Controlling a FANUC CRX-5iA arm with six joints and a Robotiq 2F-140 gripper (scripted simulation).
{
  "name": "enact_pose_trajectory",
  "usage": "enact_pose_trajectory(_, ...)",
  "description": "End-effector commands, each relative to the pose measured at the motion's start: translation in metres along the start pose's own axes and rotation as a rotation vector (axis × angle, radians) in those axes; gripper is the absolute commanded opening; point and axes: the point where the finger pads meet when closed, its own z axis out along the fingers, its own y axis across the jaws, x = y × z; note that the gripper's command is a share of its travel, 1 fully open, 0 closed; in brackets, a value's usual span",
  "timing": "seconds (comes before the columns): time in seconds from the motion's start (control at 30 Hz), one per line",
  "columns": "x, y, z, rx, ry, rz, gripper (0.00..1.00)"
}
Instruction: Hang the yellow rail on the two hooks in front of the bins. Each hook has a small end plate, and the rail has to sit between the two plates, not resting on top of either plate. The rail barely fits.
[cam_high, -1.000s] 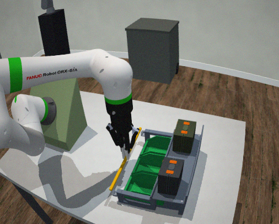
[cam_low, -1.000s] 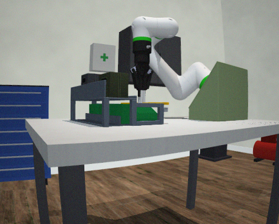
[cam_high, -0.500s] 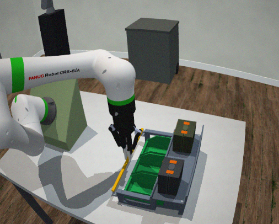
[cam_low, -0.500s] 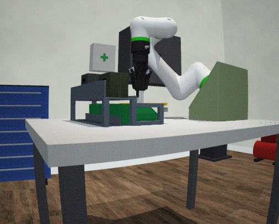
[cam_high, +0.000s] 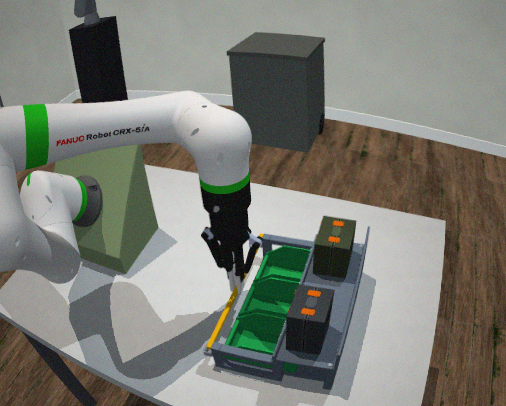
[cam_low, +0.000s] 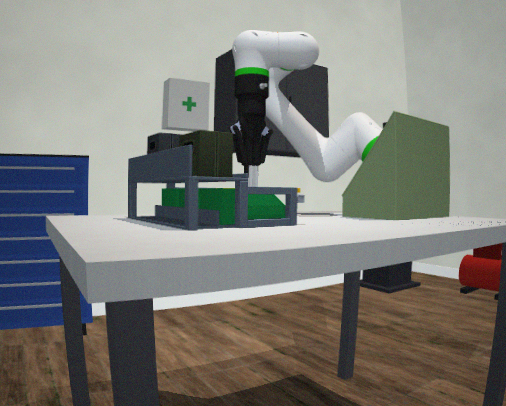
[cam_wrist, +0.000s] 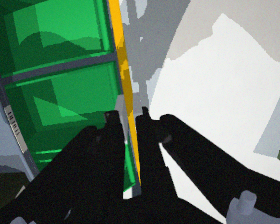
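The yellow rail (cam_high: 223, 312) runs along the front side of the grey rack (cam_high: 295, 305), close beside the green bins (cam_high: 265, 300). My gripper (cam_high: 236, 282) points down over the rail's middle and is shut on it. In the wrist view the rail (cam_wrist: 123, 78) passes between the black fingers, with the green bins (cam_wrist: 56, 66) just to its left. The rail's near end lies by the rack's front corner (cam_high: 212, 349) and its far end by the far post (cam_high: 263, 239). I cannot tell how the rail sits against the hooks' end plates. In the exterior view the gripper (cam_low: 248, 167) stands above the rack's front bar.
Two dark boxes with orange marks (cam_high: 334, 246) (cam_high: 309, 320) stand on the rack behind the bins. The robot's green pedestal (cam_high: 117, 210) is at the left of the table. The table's near edge lies close below the rack.
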Motion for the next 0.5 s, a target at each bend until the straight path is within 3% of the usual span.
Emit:
enact_pose_trajectory(0.0, -0.0001, -0.0002, 0.0025, 0.002, 0.0, 0.0, 0.0)
enact_pose_trajectory(0.47, -0.0001, 0.0, 0.0049, 0.003, 0.0, 0.0, 0.0)
